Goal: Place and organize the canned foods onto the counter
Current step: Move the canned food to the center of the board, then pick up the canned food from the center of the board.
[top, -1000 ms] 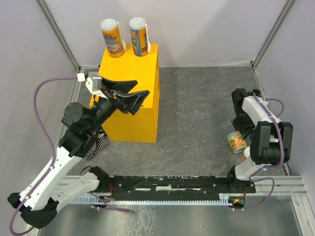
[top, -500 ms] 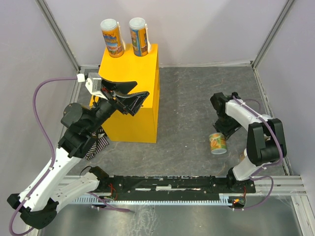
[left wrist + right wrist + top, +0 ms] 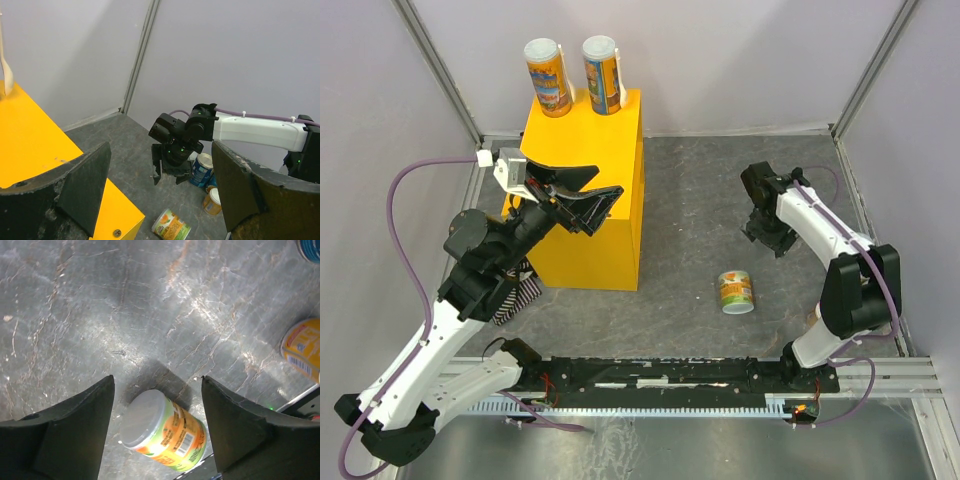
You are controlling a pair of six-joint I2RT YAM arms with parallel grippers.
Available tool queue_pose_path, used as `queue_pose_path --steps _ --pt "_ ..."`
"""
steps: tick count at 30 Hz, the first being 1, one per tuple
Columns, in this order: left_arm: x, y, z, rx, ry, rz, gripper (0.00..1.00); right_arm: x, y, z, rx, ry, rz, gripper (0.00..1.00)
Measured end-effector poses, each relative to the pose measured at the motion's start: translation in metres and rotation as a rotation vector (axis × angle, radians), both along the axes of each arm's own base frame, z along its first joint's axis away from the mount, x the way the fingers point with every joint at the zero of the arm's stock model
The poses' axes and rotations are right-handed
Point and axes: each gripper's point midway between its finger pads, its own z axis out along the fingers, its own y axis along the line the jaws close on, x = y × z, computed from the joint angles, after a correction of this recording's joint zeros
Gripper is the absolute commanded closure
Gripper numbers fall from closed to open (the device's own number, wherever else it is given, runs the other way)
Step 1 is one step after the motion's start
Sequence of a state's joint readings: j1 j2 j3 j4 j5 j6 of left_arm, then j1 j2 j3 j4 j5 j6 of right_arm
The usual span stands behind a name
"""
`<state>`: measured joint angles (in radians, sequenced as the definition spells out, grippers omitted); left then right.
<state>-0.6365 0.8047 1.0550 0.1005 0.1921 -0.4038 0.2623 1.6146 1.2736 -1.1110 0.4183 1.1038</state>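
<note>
Closest to me, the left pincer (image 3: 603, 182) hung spread and empty over the near half of the yellow desk (image 3: 600, 260). I took it to be waiting there, clear of the other arm's work. A striped cloth (image 3: 515, 300) lay bunched under its arm at the foot of that box. Out on the grey desk (image 3: 690, 200) an orange-and-green can (image 3: 735, 292) lay on its side, white lid towards the arm bases, well apart from the yellow desk. The right pincer (image 3: 171, 176) hovered above it, fingers wide and gripping nothing, pointing down as if lined up to straddle the can's body. Beside that arm a blue can (image 3: 202, 169) and an orange can (image 3: 214, 200) stood close together, not yet fetched. Farthest off, a tall orange-labelled can (image 3: 548, 75) and a tall blue-labelled can (image 3: 603, 72) stood upright side by side at the yellow desk's back edge, probably to leave room in front. I could find a sixth, another blue one, beside the blue and orange cans by the right arm.
</note>
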Motion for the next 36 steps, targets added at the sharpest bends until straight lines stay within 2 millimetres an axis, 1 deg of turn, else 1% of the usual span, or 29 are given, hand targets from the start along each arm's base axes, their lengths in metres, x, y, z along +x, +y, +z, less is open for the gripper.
queue_pose_path --steps 2,5,11,14,16,19,23,25,30,32,36 --pt "0.0 0.0 0.0 0.0 0.0 -0.002 0.12 0.002 0.004 0.002 0.003 0.003 0.071 0.18" --pt "0.0 0.0 0.0 -0.001 0.0 -0.002 0.12 0.001 0.016 0.009 0.014 0.007 0.195 0.16" --pt "-0.001 -0.001 0.0 -0.01 0.011 -0.009 0.13 0.004 0.063 0.045 0.037 -0.064 0.451 0.14" --pt "-0.001 -0.001 0.0 -0.014 0.016 -0.013 0.13 -0.008 0.081 0.052 0.041 -0.065 0.541 0.13" --pt "-0.002 -0.001 0.0 -0.018 0.02 -0.016 0.13 -0.015 0.086 0.052 0.039 -0.053 0.578 0.12" --pt "-0.003 -0.002 0.0 -0.02 0.023 -0.025 0.13 -0.029 0.087 0.044 0.035 -0.016 0.615 0.08" --pt "-0.005 -0.003 0.001 -0.026 0.032 -0.037 0.13 -0.049 0.087 0.027 0.032 0.062 0.659 0.06" --pt "-0.005 -0.003 0.001 -0.028 0.034 -0.038 0.13 -0.057 0.091 0.021 0.031 0.087 0.687 0.06" --pt "-0.005 -0.003 0.001 -0.03 0.035 -0.038 0.13 -0.065 0.101 0.011 0.028 0.126 0.736 0.05" --pt "-0.005 -0.003 0.001 -0.03 0.035 -0.038 0.13 -0.069 0.098 0.002 0.016 0.164 0.734 0.05" --pt "-0.005 -0.003 0.001 -0.03 0.035 -0.038 0.13 -0.076 0.091 -0.011 -0.009 0.215 0.73 0.05"
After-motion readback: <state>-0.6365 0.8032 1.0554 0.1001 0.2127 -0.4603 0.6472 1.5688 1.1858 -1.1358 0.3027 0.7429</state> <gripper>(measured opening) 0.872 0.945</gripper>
